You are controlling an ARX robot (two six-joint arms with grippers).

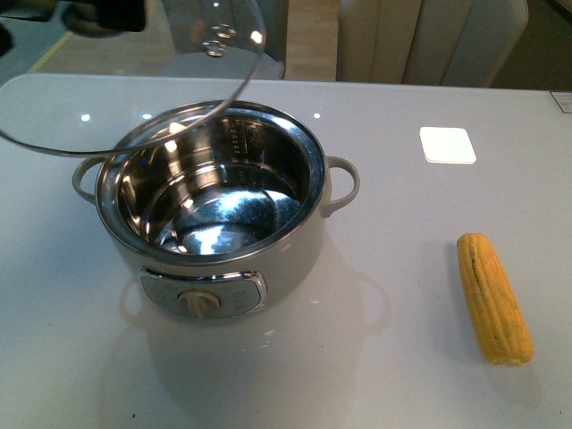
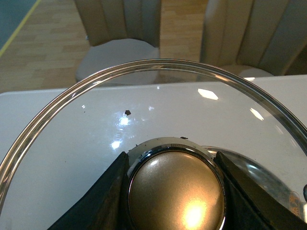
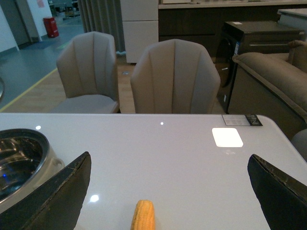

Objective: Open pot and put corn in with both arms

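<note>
The cream-white pot (image 1: 223, 259) stands open at the table's centre-left, its shiny steel bowl (image 1: 210, 201) empty. My left gripper (image 2: 175, 191) is shut on the golden knob of the glass lid (image 2: 158, 64). In the front view the lid (image 1: 125, 80) hangs tilted above the pot's back left, under the dark left gripper (image 1: 103, 16). The yellow-orange corn (image 1: 493, 299) lies on the table to the pot's right. My right gripper (image 3: 168, 191) is open, fingers (image 3: 53, 196) spread wide, with the corn tip (image 3: 144, 215) between them and below. The pot's rim (image 3: 19, 158) shows beside it.
A white square patch (image 1: 447, 145) lies on the white table (image 1: 384, 375) behind the corn. Beige chairs (image 3: 175, 76) stand along the far table edge, with a sofa (image 3: 273, 76) beyond. The pot's loop handle (image 1: 344, 183) sticks out toward the corn side.
</note>
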